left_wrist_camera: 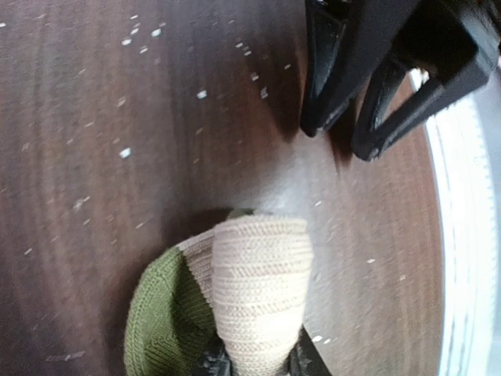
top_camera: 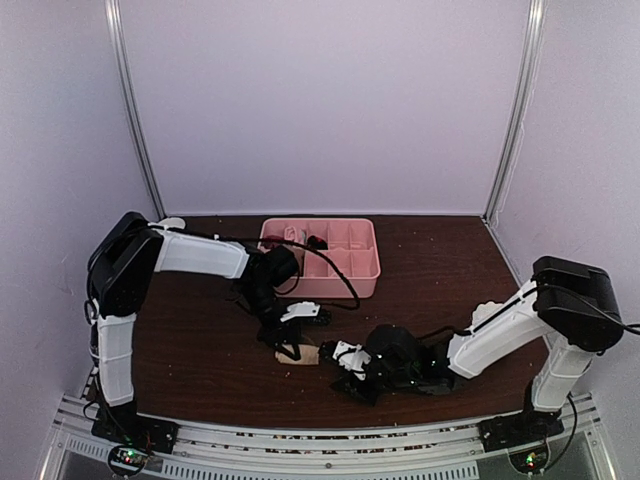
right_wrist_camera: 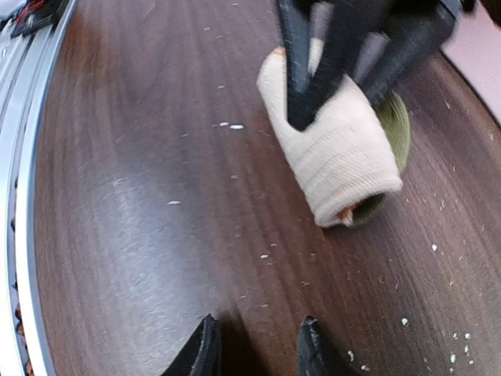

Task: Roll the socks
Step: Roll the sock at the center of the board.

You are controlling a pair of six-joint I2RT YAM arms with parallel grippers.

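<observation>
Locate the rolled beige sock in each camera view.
Top external: rolled sock, lower centre, on the table.
Left wrist: bottom centre.
Right wrist: upper right.
Shared landmark: metal rail along the table's near edge: bottom in top external, right edge in left wrist, left edge in right wrist.

Rolled sock [right_wrist_camera: 340,160] on surface [right_wrist_camera: 141,196], front centre. Tray [top_camera: 340,286] behind it. Left claw [right_wrist_camera: 337,98] astride sock; right claw [right_wrist_camera: 254,333] just right.
</observation>
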